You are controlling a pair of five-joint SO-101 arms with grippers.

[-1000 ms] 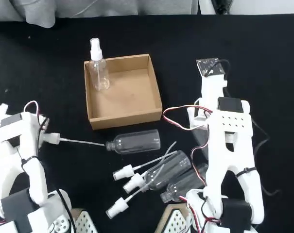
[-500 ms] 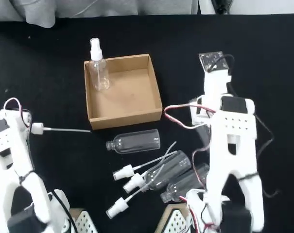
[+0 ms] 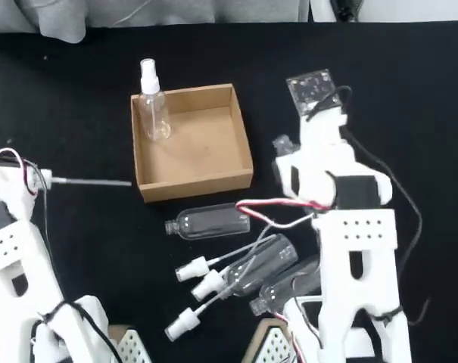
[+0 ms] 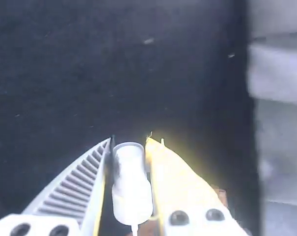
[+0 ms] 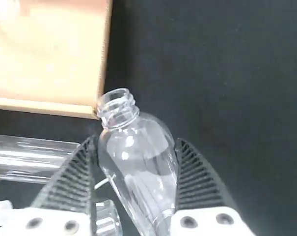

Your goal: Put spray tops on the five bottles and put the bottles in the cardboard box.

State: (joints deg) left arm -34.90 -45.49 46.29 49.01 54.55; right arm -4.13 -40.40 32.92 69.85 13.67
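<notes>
Pinching a spray top (image 4: 131, 189), left gripper (image 4: 129, 141) sits beside the box (image 3: 194, 186); right gripper (image 5: 136, 142) clasps a bottle (image 5: 138, 164).

Right tool (image 5: 136, 141) clamps uncapped bottle (image 5: 138, 164), neck near cardboard box (image 5: 50, 54).

The left arm (image 3: 28, 257) and right arm (image 3: 357, 242) are white plastic shells with black motor blocks (image 3: 357, 189). Red and white cables (image 3: 278, 205) loop across the right one. The right gripper (image 5: 136, 141) has dark ribbed fingers (image 5: 69, 179) and dark screws (image 5: 34, 222) in its white base.
</notes>
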